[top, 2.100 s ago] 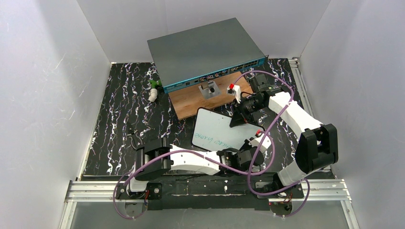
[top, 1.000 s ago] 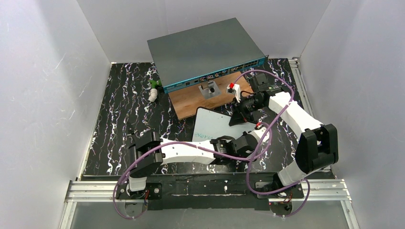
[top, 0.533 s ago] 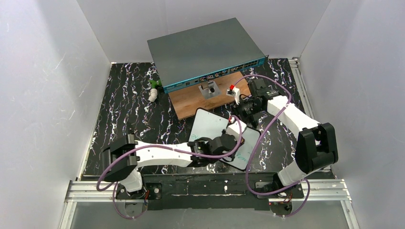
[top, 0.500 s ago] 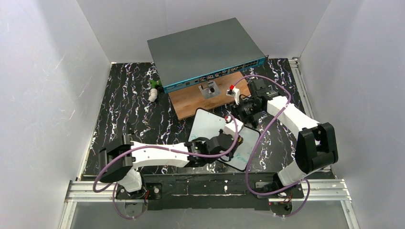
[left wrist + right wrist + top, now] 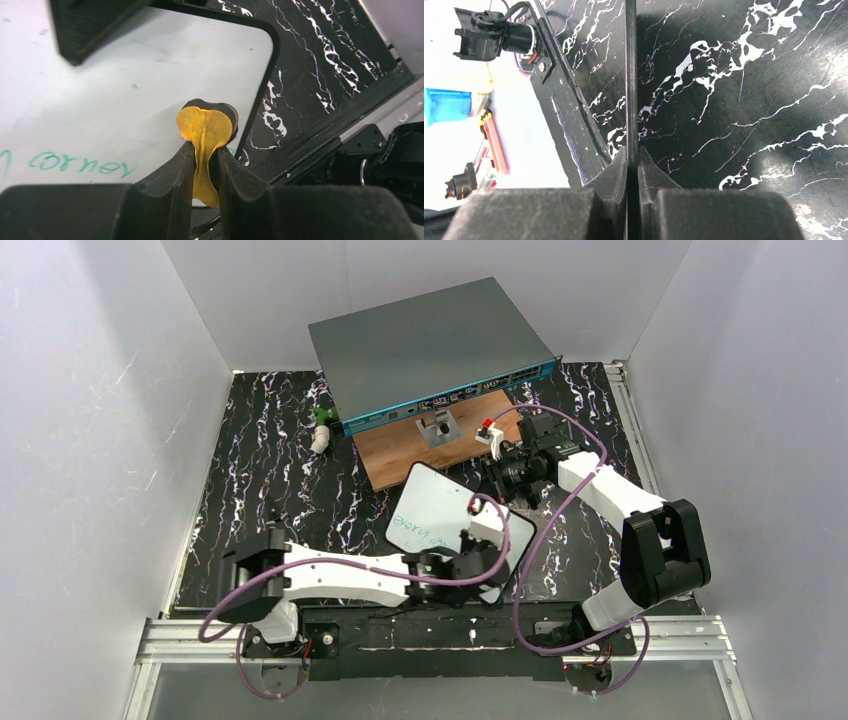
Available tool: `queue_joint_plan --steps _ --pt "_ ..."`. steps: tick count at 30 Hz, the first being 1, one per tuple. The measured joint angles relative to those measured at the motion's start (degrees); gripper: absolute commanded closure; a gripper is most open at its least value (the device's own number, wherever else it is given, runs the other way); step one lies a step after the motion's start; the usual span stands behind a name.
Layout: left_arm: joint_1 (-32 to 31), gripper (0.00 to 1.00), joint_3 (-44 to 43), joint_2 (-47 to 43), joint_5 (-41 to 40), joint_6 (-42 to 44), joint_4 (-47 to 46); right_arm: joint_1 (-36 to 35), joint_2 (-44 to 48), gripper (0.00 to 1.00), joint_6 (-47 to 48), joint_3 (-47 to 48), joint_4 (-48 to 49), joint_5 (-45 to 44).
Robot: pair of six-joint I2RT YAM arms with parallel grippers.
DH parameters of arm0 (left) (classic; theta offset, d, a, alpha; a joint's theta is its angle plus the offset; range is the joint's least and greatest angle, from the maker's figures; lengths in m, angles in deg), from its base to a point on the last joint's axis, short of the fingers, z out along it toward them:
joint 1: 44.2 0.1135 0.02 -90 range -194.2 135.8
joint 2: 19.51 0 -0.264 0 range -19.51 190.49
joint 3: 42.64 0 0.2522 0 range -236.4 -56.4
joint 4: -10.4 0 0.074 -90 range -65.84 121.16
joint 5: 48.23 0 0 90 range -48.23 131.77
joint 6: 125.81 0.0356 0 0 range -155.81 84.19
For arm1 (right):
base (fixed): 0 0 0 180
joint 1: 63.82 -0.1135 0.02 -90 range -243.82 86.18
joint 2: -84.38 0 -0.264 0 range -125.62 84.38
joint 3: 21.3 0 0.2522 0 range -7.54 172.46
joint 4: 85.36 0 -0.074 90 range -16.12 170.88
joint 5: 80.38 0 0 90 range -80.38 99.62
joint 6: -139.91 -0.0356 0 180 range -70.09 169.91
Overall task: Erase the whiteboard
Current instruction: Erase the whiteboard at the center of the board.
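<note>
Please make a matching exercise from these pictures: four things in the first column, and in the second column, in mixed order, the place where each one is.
Things:
1. whiteboard
2. yellow cloth
3. grey box
4. green writing

Places:
A. at the far side of the table
B. pinched between the fingers of the left gripper
C. on the whiteboard's face
D. its edge clamped by the right gripper

Pairs: 1-D, 2-B, 3-A, 4-C
</note>
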State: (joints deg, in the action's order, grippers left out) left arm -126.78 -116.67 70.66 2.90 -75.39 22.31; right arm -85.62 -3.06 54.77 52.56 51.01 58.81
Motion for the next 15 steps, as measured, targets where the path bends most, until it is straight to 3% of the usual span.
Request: queue_joint_plan --steps 7,15 --pt "-2.78 1.00 -9.68 9.68 -8.07 -3.41 9.03 -0.79 0.46 0.99 -6.80 -1.03 3.91 -1.79" --pt "-3.37 1.00 -15.28 13.68 -11.72 -4.13 15.65 -1.22 0.46 0.99 -8.85 -1.03 5.40 -2.82"
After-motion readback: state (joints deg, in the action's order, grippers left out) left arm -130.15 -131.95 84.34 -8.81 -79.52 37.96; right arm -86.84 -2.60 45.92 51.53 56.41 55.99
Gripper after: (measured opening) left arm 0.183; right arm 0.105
